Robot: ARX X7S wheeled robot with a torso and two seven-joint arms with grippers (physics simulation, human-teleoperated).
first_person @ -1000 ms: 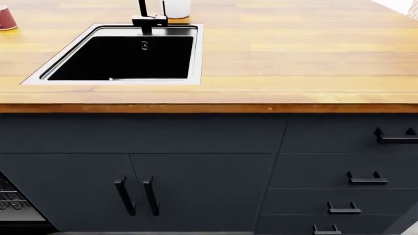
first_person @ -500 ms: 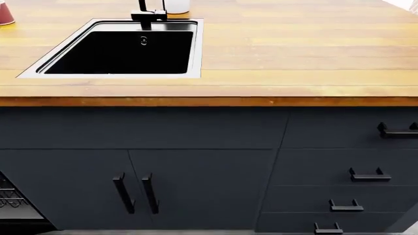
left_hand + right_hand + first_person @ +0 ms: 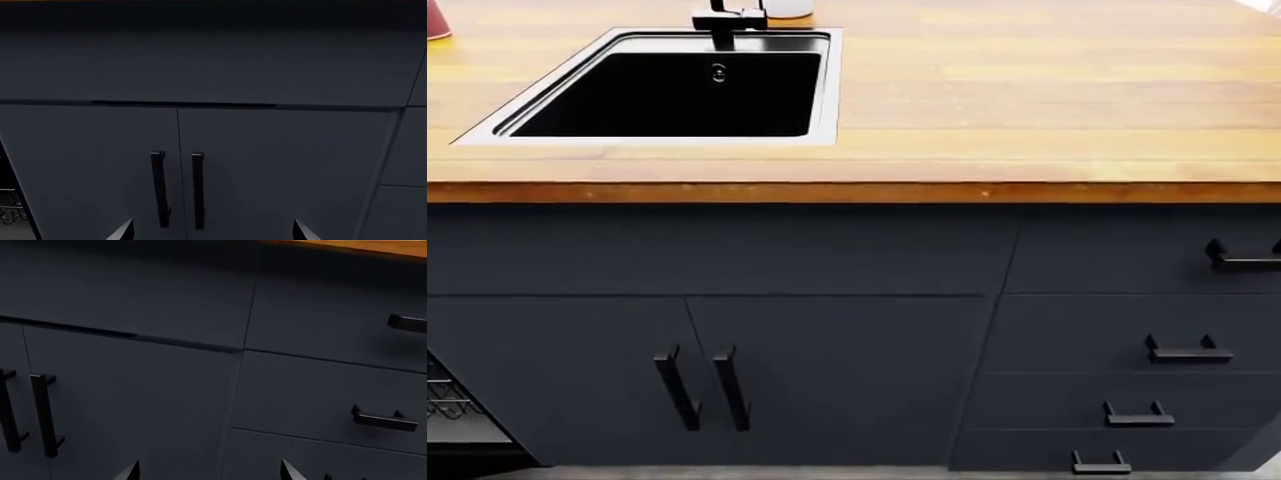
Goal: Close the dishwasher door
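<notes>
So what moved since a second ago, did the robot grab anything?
Nothing was grabbed. Only the head view shifted: the sink, wooden countertop and red cup slid up in the picture, and more of the bottom drawer handle shows, so the camera tipped down or backed off. The navy cabinet doors stay shut, and the dish rack still peeks in at the lower left.
</notes>
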